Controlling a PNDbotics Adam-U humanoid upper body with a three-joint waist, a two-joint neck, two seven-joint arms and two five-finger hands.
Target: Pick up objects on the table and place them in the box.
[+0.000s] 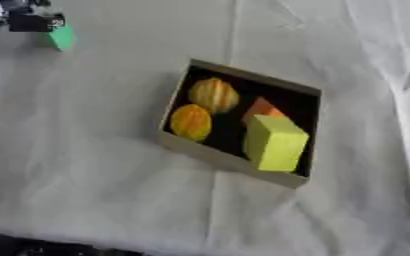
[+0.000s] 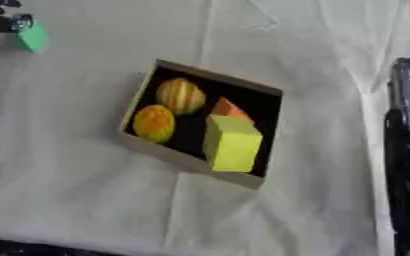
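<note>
Up in the far left corner, the left hand shows only as a dark mass with silver glints, its fingers touching the top of a small green block; whether they are curled round it or merely against it I cannot tell. That green block sits on the white cloth-covered table, well apart from the shallow cardboard box with a dark inside. Inside the box lie a striped yellow-orange croissant at the far left, an orange round fruit just beside it on the near side, an orange wedge-shaped piece, and a tall yellow rectangular block touching that wedge. Along the right edge of the right eye view stands the black and silver right arm; its hand is not visible.
</note>
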